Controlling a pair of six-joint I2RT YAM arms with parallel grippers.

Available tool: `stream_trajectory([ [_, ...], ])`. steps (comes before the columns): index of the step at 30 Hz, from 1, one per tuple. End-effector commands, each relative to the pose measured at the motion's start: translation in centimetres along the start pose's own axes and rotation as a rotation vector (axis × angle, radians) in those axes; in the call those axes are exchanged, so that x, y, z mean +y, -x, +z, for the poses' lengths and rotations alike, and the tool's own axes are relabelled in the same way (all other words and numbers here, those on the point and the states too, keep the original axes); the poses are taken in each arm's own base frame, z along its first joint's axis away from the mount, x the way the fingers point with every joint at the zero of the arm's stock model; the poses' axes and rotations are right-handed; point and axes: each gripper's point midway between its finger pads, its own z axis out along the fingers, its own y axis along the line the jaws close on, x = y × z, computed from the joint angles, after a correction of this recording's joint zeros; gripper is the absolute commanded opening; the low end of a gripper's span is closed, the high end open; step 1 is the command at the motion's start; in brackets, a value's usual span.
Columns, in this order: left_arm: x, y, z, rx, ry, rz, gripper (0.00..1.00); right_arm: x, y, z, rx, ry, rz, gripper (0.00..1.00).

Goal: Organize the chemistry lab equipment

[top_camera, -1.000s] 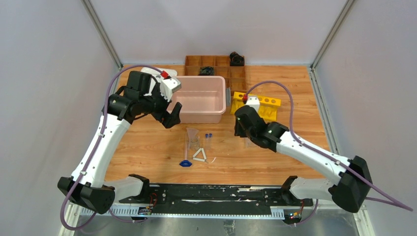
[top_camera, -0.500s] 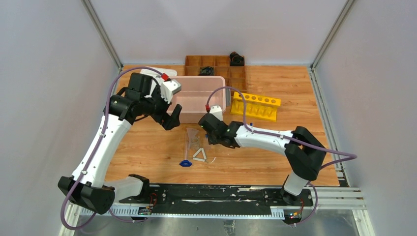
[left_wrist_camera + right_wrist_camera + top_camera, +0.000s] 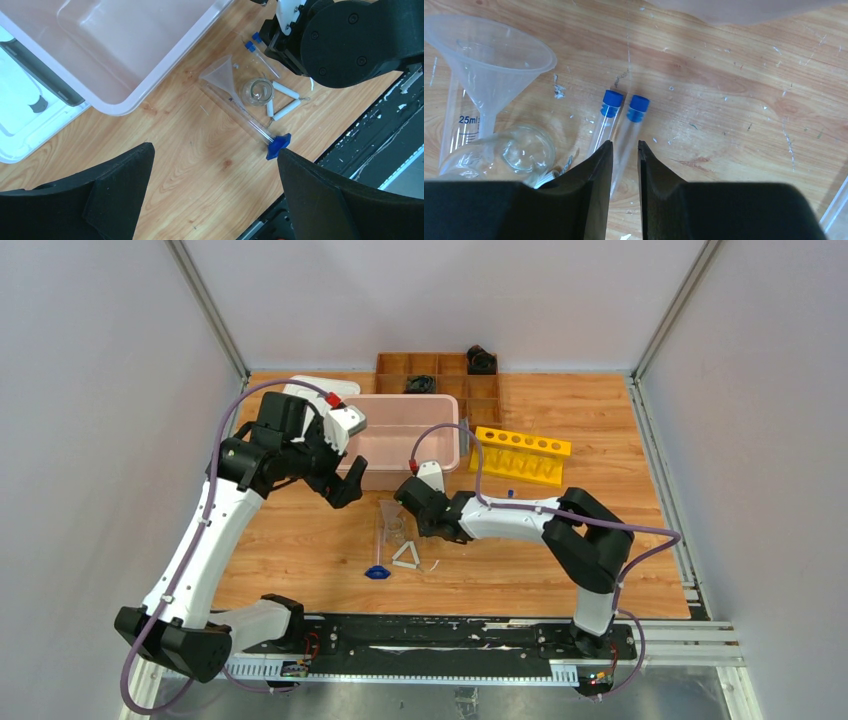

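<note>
Mid-table, two blue-capped tubes [image 3: 612, 105] lie side by side on the surface [image 3: 734, 110], beside the funnel [image 3: 489, 45]. The right end effector [image 3: 624, 150] straddles the tube farther from the funnel with its jaws narrow; I cannot tell whether they pinch it yet. This looks like the pickup step. Next it needs a firm grip, then a lift toward the yellow rack [image 3: 520, 452]. The left end effector [image 3: 342, 480] hangs wide open by the pink bin [image 3: 410, 435].

A robotics lab test cell: grey panels [image 3: 90, 390] and metal posts [image 3: 205, 305] (boxing three sides) around a wooden table [image 3: 600, 410].
</note>
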Motion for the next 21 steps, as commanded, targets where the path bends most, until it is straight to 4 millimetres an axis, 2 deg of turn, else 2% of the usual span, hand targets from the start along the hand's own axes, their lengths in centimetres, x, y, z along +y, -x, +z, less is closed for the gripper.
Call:
stream_trajectory([
  [1,-0.3,-0.3,-0.3,0.001,0.0,0.023,1.0,0.5,0.4,0.2,-0.03,-0.014,-0.004,0.27],
  [12,-0.3,-0.4,-0.2,0.005,-0.002,0.024,1.0,-0.9,-1.4,1.3,0.004,-0.078,-0.017,0.24],
  [21,-0.5,-0.1,-0.6,-0.011,-0.003,0.031,1.0,-2.3,-2.7,0.6,0.028,-0.101,0.001,0.2],
])
